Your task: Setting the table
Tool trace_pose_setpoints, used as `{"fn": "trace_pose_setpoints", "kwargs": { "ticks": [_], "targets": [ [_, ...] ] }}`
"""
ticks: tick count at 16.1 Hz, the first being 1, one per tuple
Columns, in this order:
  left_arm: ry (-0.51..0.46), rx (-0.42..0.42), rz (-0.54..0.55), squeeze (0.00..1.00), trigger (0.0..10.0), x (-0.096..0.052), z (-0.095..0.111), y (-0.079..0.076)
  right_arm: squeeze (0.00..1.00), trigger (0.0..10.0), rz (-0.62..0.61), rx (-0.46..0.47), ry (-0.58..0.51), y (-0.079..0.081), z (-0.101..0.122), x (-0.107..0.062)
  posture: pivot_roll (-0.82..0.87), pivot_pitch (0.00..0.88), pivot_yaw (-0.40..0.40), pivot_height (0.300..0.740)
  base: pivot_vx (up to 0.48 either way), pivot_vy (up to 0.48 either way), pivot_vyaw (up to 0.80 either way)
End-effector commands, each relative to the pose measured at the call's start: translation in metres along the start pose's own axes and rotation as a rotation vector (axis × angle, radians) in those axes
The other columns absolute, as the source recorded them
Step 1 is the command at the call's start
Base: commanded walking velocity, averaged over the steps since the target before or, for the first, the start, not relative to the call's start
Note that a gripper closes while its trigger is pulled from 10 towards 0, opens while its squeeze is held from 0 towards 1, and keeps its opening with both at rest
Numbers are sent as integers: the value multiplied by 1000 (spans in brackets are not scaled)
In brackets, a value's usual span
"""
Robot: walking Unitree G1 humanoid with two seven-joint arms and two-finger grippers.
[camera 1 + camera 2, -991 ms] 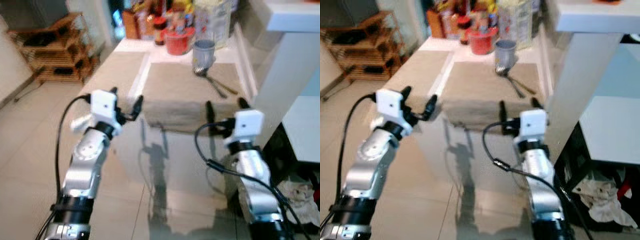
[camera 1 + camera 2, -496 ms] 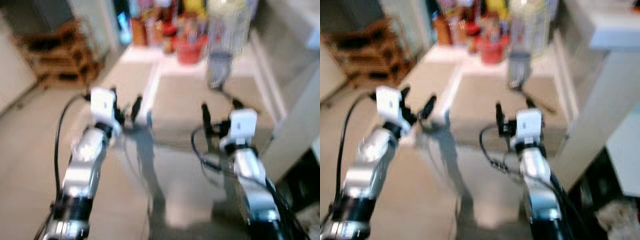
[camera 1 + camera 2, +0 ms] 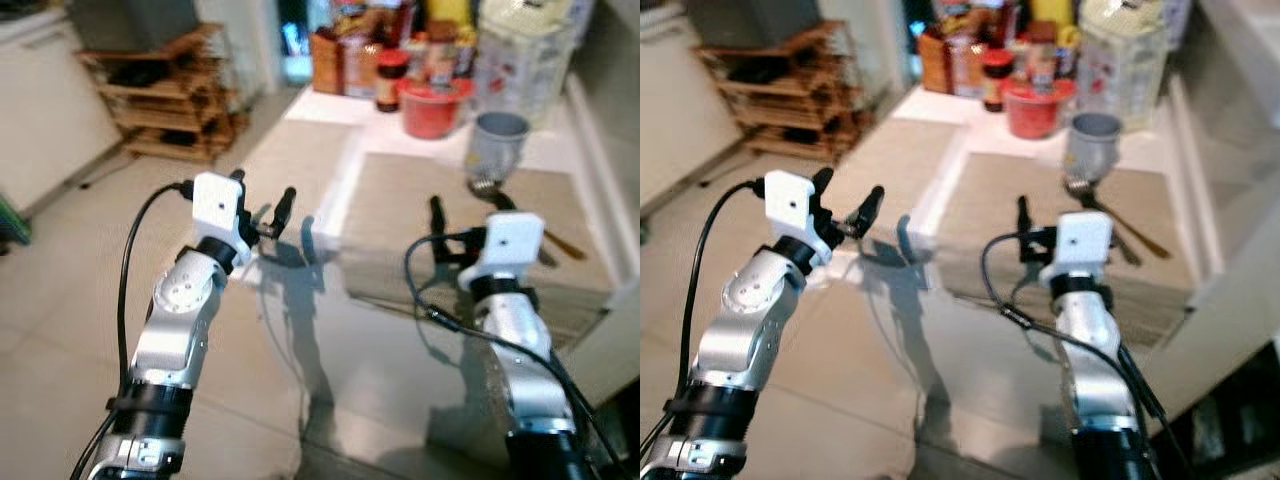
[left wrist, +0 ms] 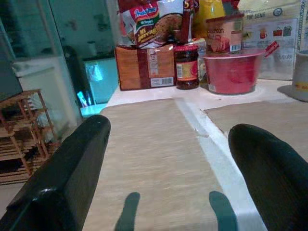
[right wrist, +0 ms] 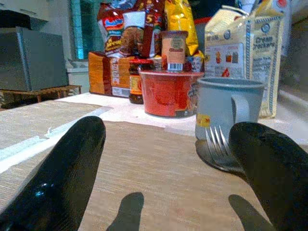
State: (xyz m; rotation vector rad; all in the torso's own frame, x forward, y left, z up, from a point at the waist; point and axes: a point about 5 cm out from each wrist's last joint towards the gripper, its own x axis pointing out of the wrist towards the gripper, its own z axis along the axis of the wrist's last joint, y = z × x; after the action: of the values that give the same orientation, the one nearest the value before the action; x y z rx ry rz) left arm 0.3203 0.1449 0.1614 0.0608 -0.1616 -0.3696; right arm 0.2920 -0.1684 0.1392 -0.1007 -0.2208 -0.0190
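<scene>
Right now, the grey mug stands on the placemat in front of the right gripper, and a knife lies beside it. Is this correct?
Not quite: it is a fork, not a knife; the right wrist view shows its tines. The grey mug does stand on the placemat ahead of the right gripper.

The tall white carton [image 5: 239,57] far right on the worktop reads "Cream Crackers". The noodle packet [image 4: 153,21] at far left reads "Indomie".

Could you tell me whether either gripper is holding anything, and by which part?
Nothing is held: the left gripper and right gripper are both open and empty above the beige woven placemats.
</scene>
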Motion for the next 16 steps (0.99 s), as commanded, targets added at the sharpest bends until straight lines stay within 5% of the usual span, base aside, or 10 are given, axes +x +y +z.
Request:
{"fn": "trace_pose_setpoints", "kwargs": {
  "ticks": [1,6,13,16],
  "targets": [
    [14,6,-10,0,10000,1,-1,2,0,10000,3,4,39,1,-5,1,-167,0,109,740,0,0,-781],
    [19,3,-13,0,10000,1,-1,3,0,10000,10,-12,55,4,-9,-1,-165,0,106,740,0,0,-774],
    [29,-7,3,0,10000,-1,-6,2,0,10000,63,-39,40,14,-8,1,-166,0,97,740,0,0,0],
    [15,12,-48,0,10000,1,-2,-4,0,10000,77,-40,23,17,-4,3,-163,0,102,740,480,0,0]
  ]
}}
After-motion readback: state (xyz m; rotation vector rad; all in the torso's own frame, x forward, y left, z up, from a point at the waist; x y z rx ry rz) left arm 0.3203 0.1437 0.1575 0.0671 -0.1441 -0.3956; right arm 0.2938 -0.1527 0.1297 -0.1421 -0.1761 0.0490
